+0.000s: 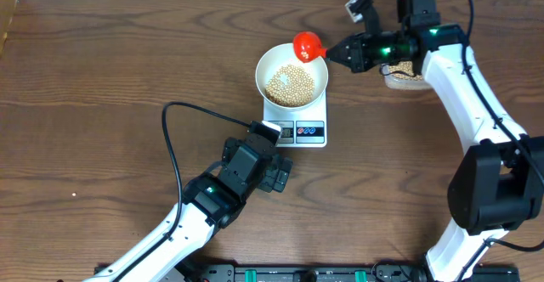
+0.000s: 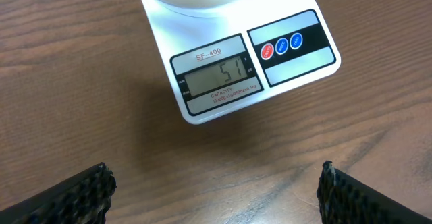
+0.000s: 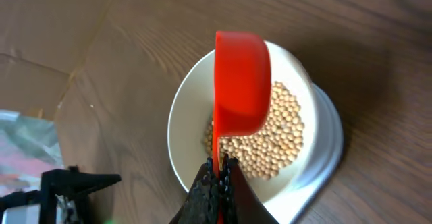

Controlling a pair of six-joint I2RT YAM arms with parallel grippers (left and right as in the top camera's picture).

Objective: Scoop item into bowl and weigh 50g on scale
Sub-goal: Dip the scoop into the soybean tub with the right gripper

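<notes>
I see a bright red scoop (image 3: 241,82) over tan-yellow beans (image 1: 291,85) in a plain white bowl (image 1: 265,65). The white scale (image 2: 229,69) has a grey display, red and blue buttons. Dark brown wood-grain surface (image 1: 102,78).

One bowl (image 1: 292,79), one scale (image 1: 299,121), one scoop (image 1: 306,46)

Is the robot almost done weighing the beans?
Nearly. Beans already lie in the bowl on the scale, which seems to read 51, just over. The right claw holds the red scoop over the bowl. Left: maybe taking a few out.
</notes>
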